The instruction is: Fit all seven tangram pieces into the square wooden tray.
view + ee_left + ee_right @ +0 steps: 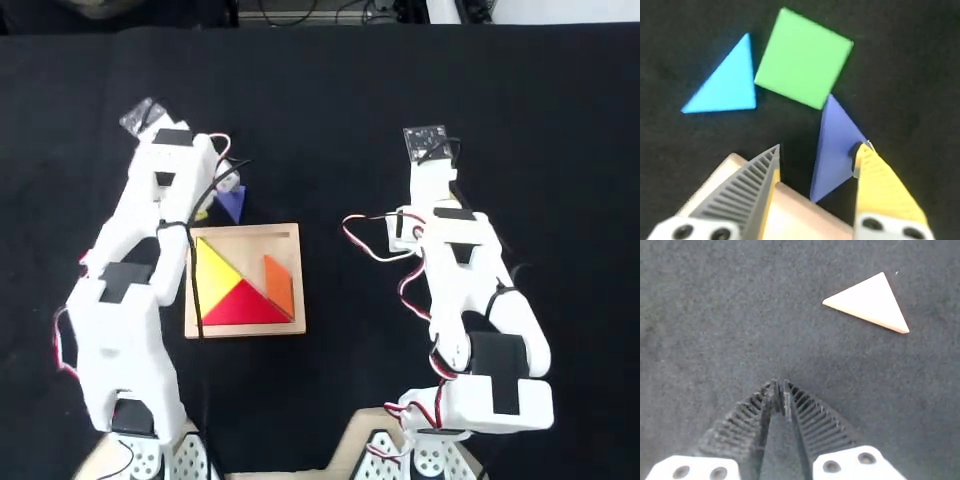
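Observation:
The square wooden tray holds a yellow triangle, a red triangle and an orange piece. My left gripper is open just beyond the tray's far-left corner. A dark blue triangle lies between its fingers, and the yellow finger touches that triangle's edge. Further out lie a green square and a light blue triangle. My right gripper is shut on nothing, low over the black cloth, with a pale triangle lying apart ahead of it.
The left arm hangs over the tray's left edge and covers the cloth beside it. The right arm stands to the right of the tray. Black cloth covers the table.

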`<control>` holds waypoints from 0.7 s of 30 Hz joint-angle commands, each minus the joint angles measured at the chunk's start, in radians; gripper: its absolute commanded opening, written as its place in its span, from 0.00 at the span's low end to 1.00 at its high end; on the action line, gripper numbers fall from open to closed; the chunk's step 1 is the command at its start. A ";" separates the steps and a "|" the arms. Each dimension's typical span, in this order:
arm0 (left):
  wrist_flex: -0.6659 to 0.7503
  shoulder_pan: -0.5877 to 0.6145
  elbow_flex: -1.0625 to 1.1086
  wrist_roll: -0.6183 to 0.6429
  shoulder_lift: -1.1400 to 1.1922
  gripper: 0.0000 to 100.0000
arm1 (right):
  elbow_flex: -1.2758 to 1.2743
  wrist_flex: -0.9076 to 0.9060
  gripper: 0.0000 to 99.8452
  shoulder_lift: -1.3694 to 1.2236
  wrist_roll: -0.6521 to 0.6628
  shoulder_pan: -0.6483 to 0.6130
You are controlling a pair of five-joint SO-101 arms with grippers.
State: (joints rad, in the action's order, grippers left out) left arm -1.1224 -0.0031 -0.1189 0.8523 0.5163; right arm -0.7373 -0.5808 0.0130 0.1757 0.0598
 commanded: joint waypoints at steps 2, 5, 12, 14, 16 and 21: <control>0.021 -0.042 -0.142 0.063 0.064 0.24 | 0.047 -0.002 0.01 0.002 -0.002 -0.015; -0.025 -0.065 -0.222 0.043 0.089 0.24 | 0.047 -0.002 0.01 0.002 -0.002 -0.015; -0.110 -0.077 -0.305 0.043 0.101 0.33 | 0.047 -0.002 0.01 0.002 -0.002 -0.015; -0.110 -0.071 -0.291 0.012 0.101 0.33 | 0.047 -0.002 0.01 0.002 -0.002 -0.015; -0.110 -0.065 -0.271 -0.037 0.101 0.33 | 0.047 -0.002 0.01 0.002 -0.002 -0.015; -0.110 -0.058 -0.237 0.026 0.101 0.33 | 0.047 -0.002 0.01 0.002 -0.002 -0.015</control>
State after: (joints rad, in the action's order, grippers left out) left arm -1.2267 -0.0752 -0.3491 0.8370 0.6314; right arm -0.7373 -0.5808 0.0130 0.1757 0.0598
